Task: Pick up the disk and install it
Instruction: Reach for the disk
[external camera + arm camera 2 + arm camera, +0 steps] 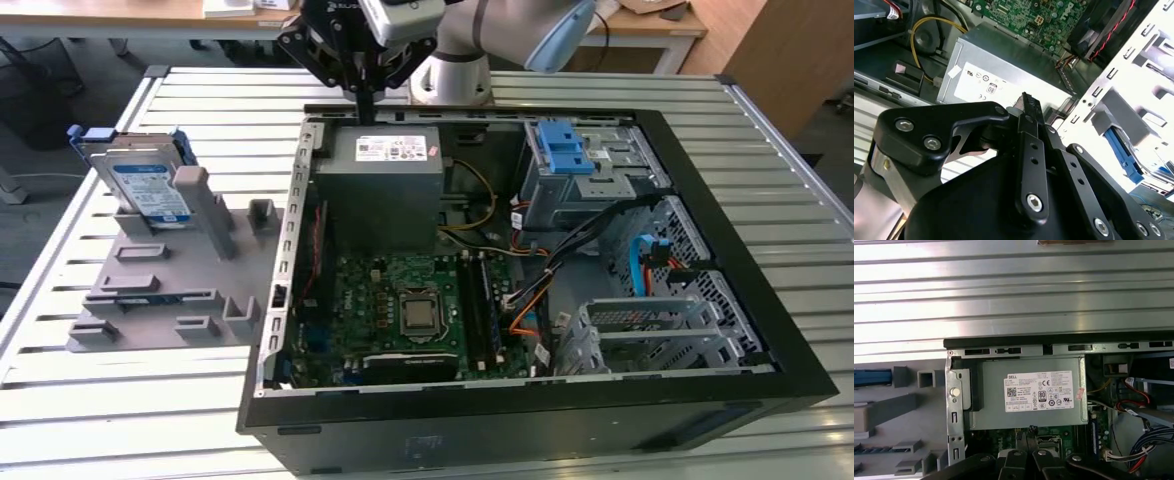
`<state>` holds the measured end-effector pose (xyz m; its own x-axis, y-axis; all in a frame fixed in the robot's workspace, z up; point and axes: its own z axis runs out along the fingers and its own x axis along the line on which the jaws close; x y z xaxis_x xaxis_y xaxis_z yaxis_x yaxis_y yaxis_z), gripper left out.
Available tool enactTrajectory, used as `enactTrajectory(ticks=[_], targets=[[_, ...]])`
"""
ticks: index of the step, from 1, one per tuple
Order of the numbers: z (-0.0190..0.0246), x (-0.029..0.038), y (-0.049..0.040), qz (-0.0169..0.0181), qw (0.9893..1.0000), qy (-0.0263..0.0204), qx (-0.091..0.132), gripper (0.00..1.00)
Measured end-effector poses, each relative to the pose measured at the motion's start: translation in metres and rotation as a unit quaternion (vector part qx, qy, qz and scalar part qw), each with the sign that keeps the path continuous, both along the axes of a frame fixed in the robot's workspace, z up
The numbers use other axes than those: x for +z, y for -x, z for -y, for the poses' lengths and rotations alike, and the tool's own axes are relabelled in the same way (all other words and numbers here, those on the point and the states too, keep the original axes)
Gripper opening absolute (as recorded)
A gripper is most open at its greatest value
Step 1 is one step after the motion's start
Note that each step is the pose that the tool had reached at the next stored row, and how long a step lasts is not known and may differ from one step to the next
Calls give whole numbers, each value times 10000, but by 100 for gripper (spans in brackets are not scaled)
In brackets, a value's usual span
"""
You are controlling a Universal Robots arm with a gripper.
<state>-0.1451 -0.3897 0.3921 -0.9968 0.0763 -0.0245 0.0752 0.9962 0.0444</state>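
1. Ribbed silver slats make up the table point(134, 420), smooth metal that glares bright in the first wrist view.
2. A black sheet-metal computer case point(534, 420) lies open on it, showing a green circuit board point(400, 300) and loose coloured cables.
3. A boxy grey metal unit with a white sticker point(380, 185) sits at the case's far end. Beside it is a perforated grey cage with a blue plastic latch point(574, 160).
4. The disk point(144, 180), flat and silver-grey with a blue-and-white label and blue edging, stands on edge in a matt grey slotted fixture point(160, 300). It is outside the case at the exterior view's left, well apart from the arm. A fixture post hides its lower corner.
5. The gripper point(363, 103), black and angular, hangs over the case's far rim above the stickered box. Its fingers are pressed together on nothing.
6. In both wrist views the linkages are cut off by the frame.
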Motion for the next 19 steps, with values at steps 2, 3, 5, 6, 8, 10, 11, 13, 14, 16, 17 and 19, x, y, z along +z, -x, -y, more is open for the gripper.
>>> enactTrajectory(ticks=[2, 3, 5, 6, 8, 10, 11, 13, 14, 16, 17, 19], targets=[[0, -2, 11, 0, 10000, 0, 0, 11], [0, -4, 18, 0, 10000, 0, 0, 11], [0, -6, 29, 0, 10000, 0, 0, 11], [0, -6, 32, 0, 10000, 1, 0, 11], [0, -8, 39, 0, 10000, 0, 0, 11], [0, -11, 49, 0, 10000, 0, 0, 11], [0, -12, 54, 0, 10000, 0, 0, 11], [0, -14, 64, 0, 10000, 0, 1, 11], [0, -15, 70, 0, 10000, 0, 1, 11], [0, -18, 83, 0, 10000, 0, 0, 11], [0, -19, 89, 0, 10000, 0, 0, 11], [0, -22, 100, 0, 10000, 1, 1, 11]])
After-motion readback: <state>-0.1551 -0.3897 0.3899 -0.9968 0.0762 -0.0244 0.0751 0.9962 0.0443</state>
